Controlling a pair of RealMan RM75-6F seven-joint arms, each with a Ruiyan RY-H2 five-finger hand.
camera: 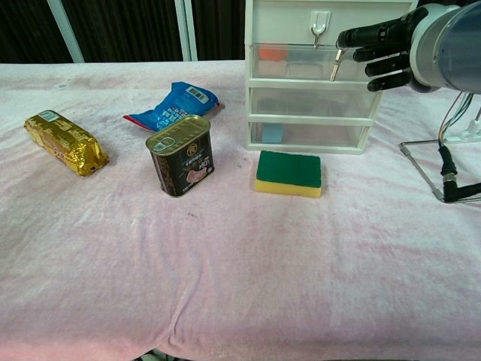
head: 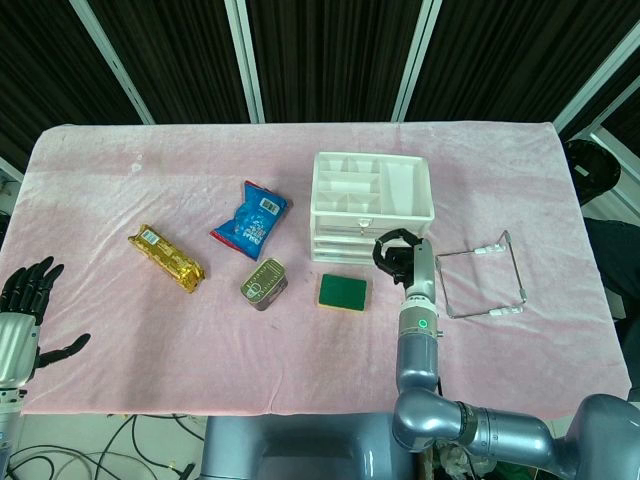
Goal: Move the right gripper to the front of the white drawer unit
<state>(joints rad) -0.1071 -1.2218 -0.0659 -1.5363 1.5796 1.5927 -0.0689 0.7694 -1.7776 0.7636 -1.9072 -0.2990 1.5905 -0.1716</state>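
Observation:
The white drawer unit (head: 370,205) stands mid-table; in the chest view its clear-fronted drawers (camera: 308,98) face me. My right hand (head: 395,255) hovers just before the unit's right front corner. Seen from the chest, the right hand (camera: 383,49) is level with the top drawer, its dark fingers (camera: 361,35) reaching left across the drawer front with a thin metal object at their tips. My left hand (head: 30,300) is at the table's far left edge, fingers spread and empty; the chest view does not show it.
A green-and-yellow sponge (head: 342,292) (camera: 289,173) lies in front of the unit. A tin can (head: 264,284) (camera: 180,156), a blue snack bag (head: 250,222) and a gold packet (head: 168,257) sit to the left. A wire rack (head: 485,285) lies right of my arm.

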